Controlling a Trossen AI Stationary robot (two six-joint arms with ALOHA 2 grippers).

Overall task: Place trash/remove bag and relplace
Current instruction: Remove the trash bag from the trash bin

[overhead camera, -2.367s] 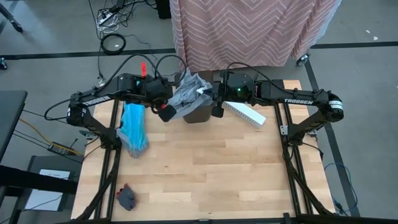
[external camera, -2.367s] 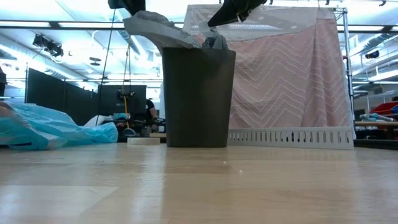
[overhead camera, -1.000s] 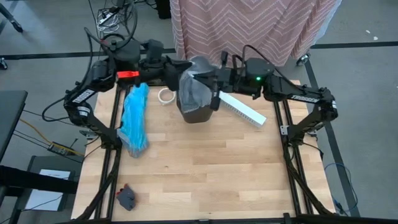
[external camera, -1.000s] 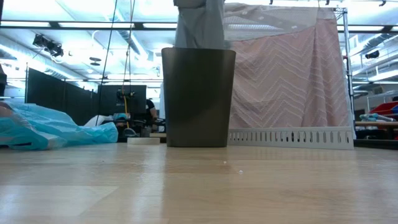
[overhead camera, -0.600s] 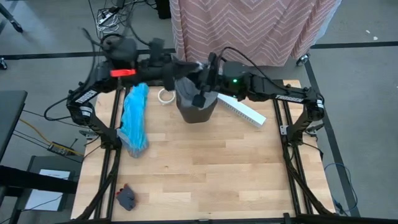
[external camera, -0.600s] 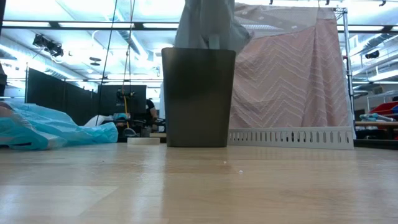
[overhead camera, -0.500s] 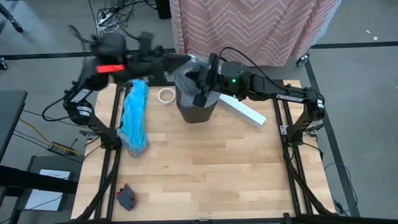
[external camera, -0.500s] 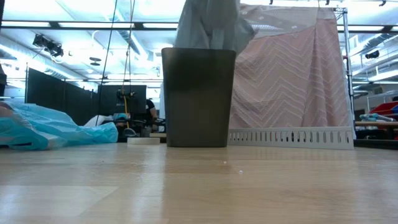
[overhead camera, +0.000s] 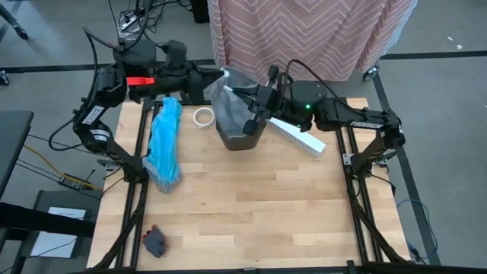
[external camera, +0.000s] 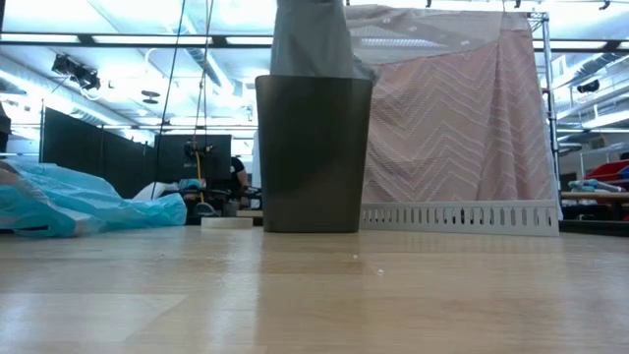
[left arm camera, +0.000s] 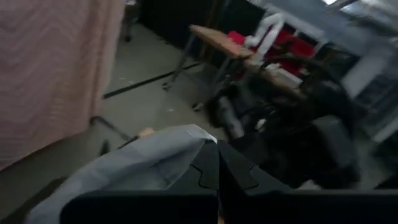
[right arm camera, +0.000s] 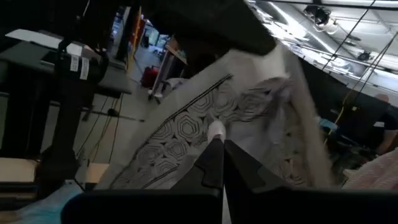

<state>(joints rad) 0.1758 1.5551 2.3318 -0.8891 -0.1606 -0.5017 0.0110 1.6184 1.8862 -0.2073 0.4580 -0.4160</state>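
We hold the grey bag (overhead camera: 232,103) with both grippers clamped on its rim | left gripper (overhead camera: 215,82), right gripper (overhead camera: 255,114) | bag hangs straight down into the bin (overhead camera: 237,137) near the worktop's far edge | lift vertically.

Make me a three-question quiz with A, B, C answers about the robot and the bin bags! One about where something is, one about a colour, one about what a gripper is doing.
1. Where is the blue bag?
A. Lying on the table
B. Inside the bin
C. On the floor

2. What colour is the bin?
A. Red
B. Dark grey
C. Yellow

3. What is the left gripper doing?
A. Hanging open over the tape ring
B. Resting on the white box
C. Shut on the grey bag

Answers:
1. A, it lies flat on the wood, left of the bin.
2. B, the low view shows its dark grey wall.
3. C, its fingers pinch the bag's edge above the bin; the right gripper pinches the other side.
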